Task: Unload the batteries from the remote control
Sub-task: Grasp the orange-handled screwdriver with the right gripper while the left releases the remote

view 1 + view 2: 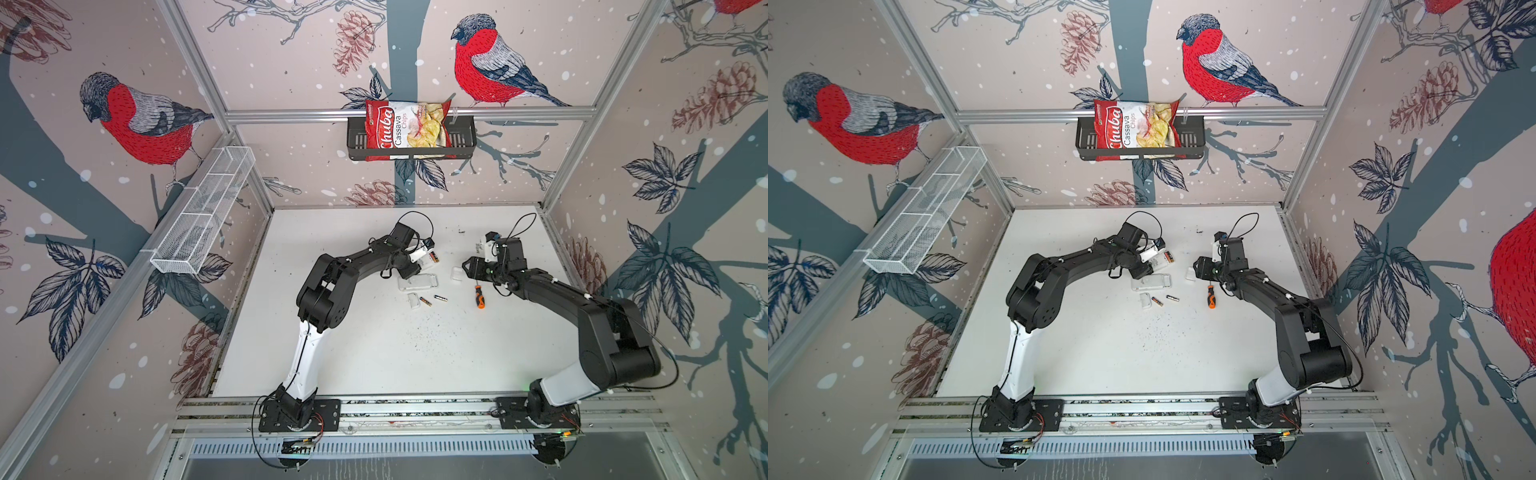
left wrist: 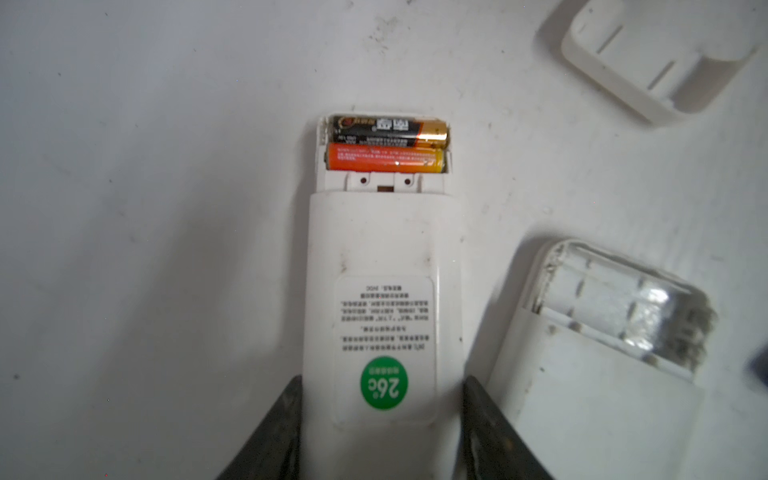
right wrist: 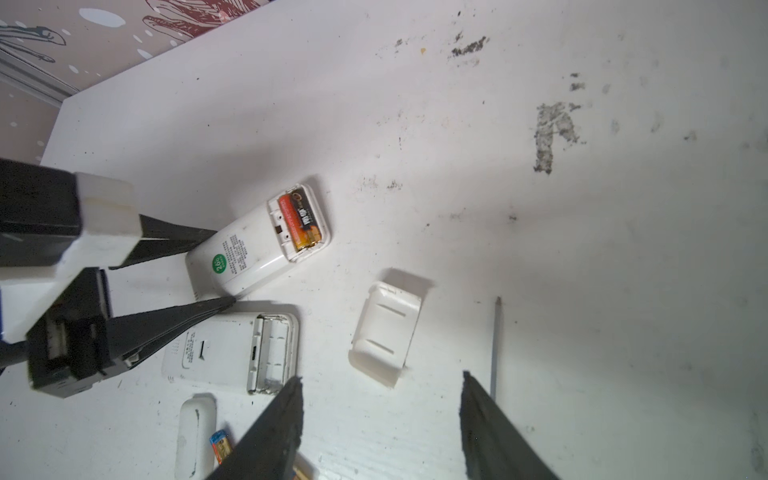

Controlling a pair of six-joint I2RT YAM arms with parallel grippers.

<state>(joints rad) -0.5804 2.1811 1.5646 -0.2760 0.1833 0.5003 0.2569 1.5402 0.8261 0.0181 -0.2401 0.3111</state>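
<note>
White table (image 1: 395,353): the left gripper (image 2: 381,382) is clenched on the white remote control (image 2: 382,249), the right gripper (image 3: 381,375) released and empty. A black battery (image 2: 386,131) and an orange battery (image 2: 384,160) sit in its open compartment; two loose batteries (image 1: 424,301) lie on the table.

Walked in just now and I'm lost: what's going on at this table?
The left arm has its jaws gripping a white remote by its sides, back cover off. A black battery and an orange battery still sit in its bay. A second remote beside it is already empty, and two loose batteries lie on the table. The right arm has its jaws open, holding nothing, near a loose cover.
</note>
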